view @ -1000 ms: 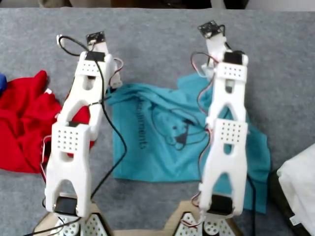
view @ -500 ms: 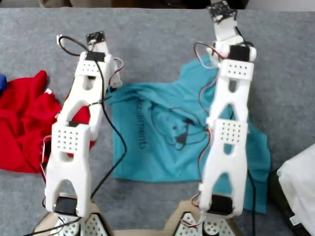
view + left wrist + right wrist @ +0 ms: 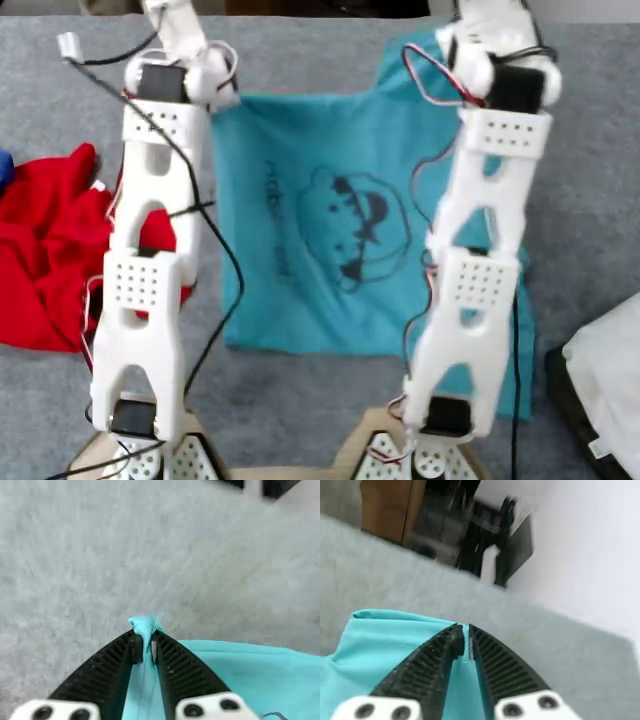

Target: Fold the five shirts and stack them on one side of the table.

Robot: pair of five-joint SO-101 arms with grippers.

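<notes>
Between the tips of the left pincer [image 3: 143, 641], a bunch of the teal fabric T-shirt with a dark printed figure [image 3: 320, 230] is nipped tight. The right pincer [image 3: 464, 634] is pressed together on another part of the same far edge. From both pincers the shirt runs back toward the arms' bases, print upward on the grey felt-like table cover [image 3: 300, 50]. Its long axis lies crosswise to the arms, and the held edge is stretched crosswise from one pincer to the other. Neither arm is nearer, since each has its own corner. I judge the coming move turns on this: both pincers would have to carry the edge evenly back over the body. A crumpled red shirt [image 3: 45, 250] lies outward of the left arm, a white cloth [image 3: 605, 370] outward of the right.
</notes>
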